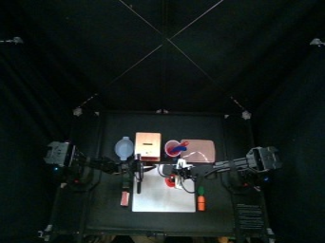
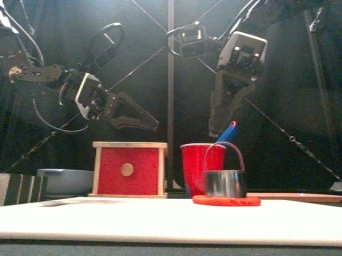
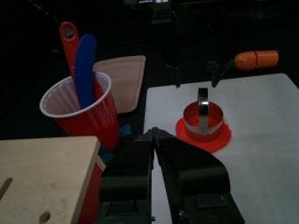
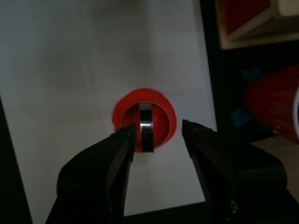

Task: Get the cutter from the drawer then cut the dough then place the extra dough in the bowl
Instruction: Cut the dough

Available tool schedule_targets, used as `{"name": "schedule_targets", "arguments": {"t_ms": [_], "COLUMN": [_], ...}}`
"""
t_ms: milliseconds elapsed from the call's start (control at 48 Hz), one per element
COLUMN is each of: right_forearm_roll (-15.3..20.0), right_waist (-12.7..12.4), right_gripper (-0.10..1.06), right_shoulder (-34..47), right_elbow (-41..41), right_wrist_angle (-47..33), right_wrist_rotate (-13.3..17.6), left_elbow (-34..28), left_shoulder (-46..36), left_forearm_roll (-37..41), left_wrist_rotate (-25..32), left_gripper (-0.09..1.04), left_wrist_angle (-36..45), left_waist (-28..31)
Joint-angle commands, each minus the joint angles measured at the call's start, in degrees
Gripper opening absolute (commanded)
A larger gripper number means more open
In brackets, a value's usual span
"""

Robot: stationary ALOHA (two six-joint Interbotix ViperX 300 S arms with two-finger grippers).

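cutter [image 3: 201, 110] on dough [image 3: 187, 134]
right claw [image 4: 156, 131] apart, cutter just below it; left claw [image 3: 155, 136] together, cup [image 3: 82, 109] beside it.

Table [image 1: 99, 216]: small and black; everything sits in its middle band, between the back edge and the front.
White cutting board [image 1: 159, 202]: lies flat in the front middle and is the largest thing on the table.
Wooden box [image 1: 148, 144]: pale and upright, standing behind the board with its red drawer front facing the table's front.
Blue-grey bowl [image 1: 124, 147]: just left of the wooden box, at the back.
Red cup [image 1: 176, 148]: upright, just right of the wooden box.
Pink tray [image 1: 203, 149]: flat, right of the red cup.
Orange toy [image 1: 203, 202]: lies just beside the board's right edge.
Small red thing [image 1: 124, 197]: left of the board; its kind cannot be told.
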Motion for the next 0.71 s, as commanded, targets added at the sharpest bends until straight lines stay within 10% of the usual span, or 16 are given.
{"name": "schedule_targets", "arguments": {"t_ms": [21,375,708], "right_forearm_roll": [-0.2,1.7,-1.2], "right_waist": [0.2,-4.5,-7.6], "right_gripper": [0.82,0.82,0.82], "right_shoulder": [-5.8,-16.1,-14.2], "right_elbow": [4.9,22.7,31.2], "right_wrist_angle": [-9.9,-39.3,-58.4], "right_wrist_rotate": [0.1,-0.3,-1.4], "left_elbow": [-2.5,-5.4,-9.5], "left_shoulder": [-0.6,0.7,6.9], "left_forearm_roll": [0.1,1.3,2.7], "left_wrist_rotate": [0.1,-0.2,-4.8], "left_gripper": [0.48,0.52,0.81], "left_wrist_angle": [-0.3,-0.8,-1.1], "left_waist": [-0.2,-1.0,-3.1]}}
